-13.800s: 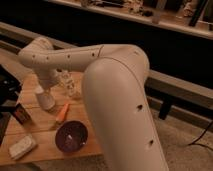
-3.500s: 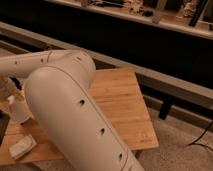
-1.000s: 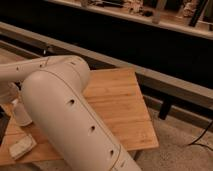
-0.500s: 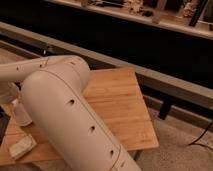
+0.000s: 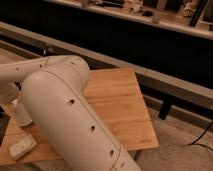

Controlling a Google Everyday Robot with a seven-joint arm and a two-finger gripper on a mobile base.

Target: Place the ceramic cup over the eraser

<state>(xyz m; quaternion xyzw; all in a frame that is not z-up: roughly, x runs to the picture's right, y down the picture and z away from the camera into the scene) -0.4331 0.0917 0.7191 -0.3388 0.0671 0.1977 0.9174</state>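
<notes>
My arm (image 5: 65, 110) fills most of the view, reaching down and across to the far left edge of the wooden worktop (image 5: 117, 100), and my hand (image 5: 9, 95) sits there at the left border, just above the white cup (image 5: 21, 112). The cup stands upright on the worktop with its wider end down, right under my hand, and I judge it is either gripped or only just let go; whether my hand is clamped on it or spread apart I cannot tell, since my own arm and the frame edge hide that part. The eraser is nowhere to be seen: it may be under the cup already, or simply behind my arm, and nothing here settles which. A pale block (image 5: 21, 147) lies on the worktop nearer the front edge, a little apart from the cup. So as I read it, the cup is down on the wood at about the right place, and what is left is to confirm it covers the eraser and to make sure my hand is open and lift it clear
</notes>
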